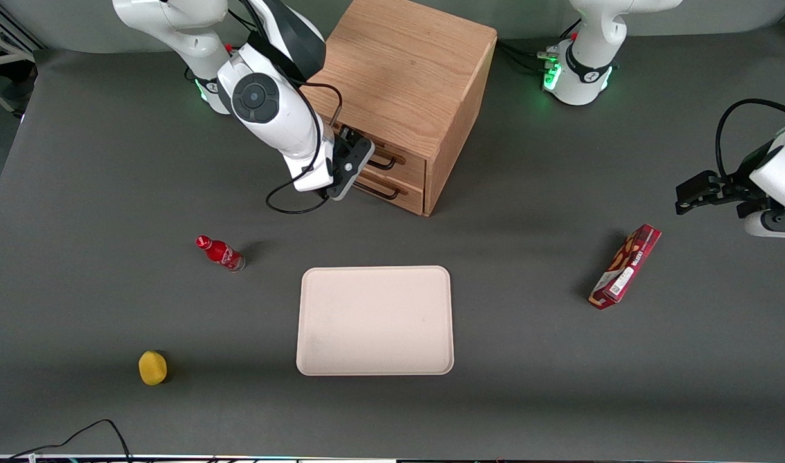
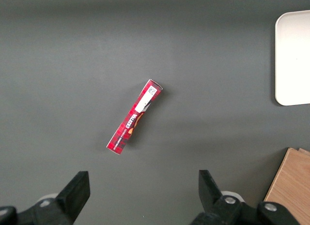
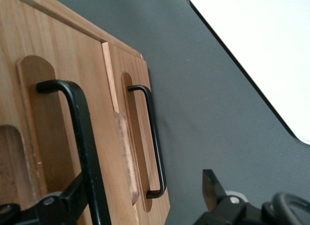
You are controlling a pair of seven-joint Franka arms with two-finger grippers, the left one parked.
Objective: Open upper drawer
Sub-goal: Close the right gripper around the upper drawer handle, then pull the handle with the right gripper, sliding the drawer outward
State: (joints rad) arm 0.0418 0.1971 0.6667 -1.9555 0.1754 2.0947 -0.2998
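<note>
A boxy oak cabinet (image 1: 405,83) stands in the upper middle of the front view on a dark grey table (image 1: 527,399). Its two drawer fronts face the camera at an angle. The upper drawer (image 1: 402,159) sits just under the cabinet top, and only part of its long black wire handle (image 1: 383,166) shows past the arm. The lower drawer (image 1: 399,193) lies directly beneath it with its own black handle (image 1: 376,190).

The white right arm reaches down from the upper left of the frame, and its gripper (image 1: 347,161) is right at the drawer fronts, level with the upper drawer's handle. In the right wrist view the gripper (image 3: 145,198) has its jaws spread wide. One black finger (image 3: 72,198) lies against the oak front at the upper handle (image 3: 80,138), and the other finger (image 3: 210,186) hangs over bare table. The handle bar crosses in front of that first finger; whether they touch cannot be told. In this view the lower drawer's front (image 3: 131,138) stands slightly proud of the upper one.

Nearer the camera, a pale pink tray (image 1: 315,360) lies in the centre of the frame. A small red bottle (image 1: 220,253) lies to the left of centre, a yellow sponge-like object (image 1: 152,368) at the lower left, and a red snack box (image 1: 625,266) at the right.
</note>
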